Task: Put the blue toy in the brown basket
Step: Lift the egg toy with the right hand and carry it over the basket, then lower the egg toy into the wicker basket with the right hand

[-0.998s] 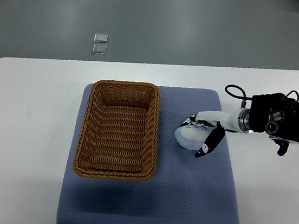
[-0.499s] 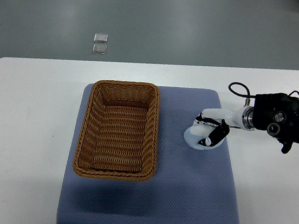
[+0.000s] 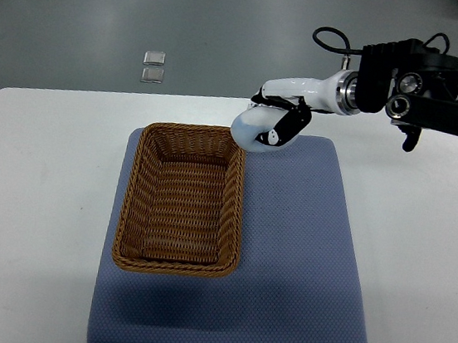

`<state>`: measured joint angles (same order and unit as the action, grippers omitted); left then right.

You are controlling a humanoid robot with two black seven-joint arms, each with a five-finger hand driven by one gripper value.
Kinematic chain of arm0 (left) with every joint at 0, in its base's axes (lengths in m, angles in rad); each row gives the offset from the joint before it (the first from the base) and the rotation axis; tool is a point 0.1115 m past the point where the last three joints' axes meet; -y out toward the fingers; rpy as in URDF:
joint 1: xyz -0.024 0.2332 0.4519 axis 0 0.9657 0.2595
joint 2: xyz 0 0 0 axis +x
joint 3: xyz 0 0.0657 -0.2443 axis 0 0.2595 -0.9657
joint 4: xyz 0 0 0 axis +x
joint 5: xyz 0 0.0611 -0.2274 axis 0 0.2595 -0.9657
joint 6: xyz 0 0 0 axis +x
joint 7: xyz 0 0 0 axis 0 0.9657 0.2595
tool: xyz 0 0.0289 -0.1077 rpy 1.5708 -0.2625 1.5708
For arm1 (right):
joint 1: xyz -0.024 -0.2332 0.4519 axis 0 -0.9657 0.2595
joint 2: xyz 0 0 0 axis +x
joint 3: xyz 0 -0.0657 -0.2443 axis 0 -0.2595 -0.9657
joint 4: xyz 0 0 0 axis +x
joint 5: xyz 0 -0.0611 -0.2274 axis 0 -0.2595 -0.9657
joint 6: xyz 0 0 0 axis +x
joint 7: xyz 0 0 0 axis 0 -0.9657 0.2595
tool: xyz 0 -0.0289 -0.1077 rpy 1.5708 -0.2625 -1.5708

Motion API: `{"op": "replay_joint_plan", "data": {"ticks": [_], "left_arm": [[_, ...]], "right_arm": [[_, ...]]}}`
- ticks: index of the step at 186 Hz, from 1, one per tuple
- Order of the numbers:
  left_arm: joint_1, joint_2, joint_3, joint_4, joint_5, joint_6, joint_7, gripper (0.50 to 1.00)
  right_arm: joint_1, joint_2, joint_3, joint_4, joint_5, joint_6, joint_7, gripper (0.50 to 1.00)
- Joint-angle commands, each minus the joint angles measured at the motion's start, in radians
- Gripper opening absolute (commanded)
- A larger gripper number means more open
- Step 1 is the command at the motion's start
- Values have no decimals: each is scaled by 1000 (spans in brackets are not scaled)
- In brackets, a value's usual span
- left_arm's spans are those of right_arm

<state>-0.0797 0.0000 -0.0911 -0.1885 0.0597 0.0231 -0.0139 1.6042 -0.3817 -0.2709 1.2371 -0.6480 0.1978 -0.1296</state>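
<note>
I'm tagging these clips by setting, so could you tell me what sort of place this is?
Probably a robotics lab or test room: a plain white table on a bare grey floor, with a blue mat and a single brown basket staged for the right hand.

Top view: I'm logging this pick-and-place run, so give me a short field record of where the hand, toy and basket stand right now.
right hand: shut on the pale blue rounded toy, arm entering from the right edge
pale blue rounded toy: held in the hand, lifted, at the basket's far right corner
brown woven wicker basket: rectangular, nothing inside, on the mat's left half
blue padded mat: lies flat on the white table
left hand: not in view
toy in basket: not yet
</note>
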Motion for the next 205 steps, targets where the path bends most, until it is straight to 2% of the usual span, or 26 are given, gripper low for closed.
{"op": "replay_joint_plan", "data": {"ticks": [1,54,76,110,205], "left_arm": [[0,0,1,0,-1,0,0,1000],[0,0,-1,0,0,0,0,1000],[0,0,-1,0,0,0,0,1000],[0,0,-1,0,0,0,0,1000],[0,0,-1,0,0,0,0,1000]], "right_arm": [[20,109,-28,-60,22,-3,1,500],[-16,380,-44,-235,25,-12,1,502],[-72,382,-44,-312,25,-11,1,509],[-153,382,-42,-373,21,-15,1,515],[-222,382,-25,-406,25,-17,2,549]]}}
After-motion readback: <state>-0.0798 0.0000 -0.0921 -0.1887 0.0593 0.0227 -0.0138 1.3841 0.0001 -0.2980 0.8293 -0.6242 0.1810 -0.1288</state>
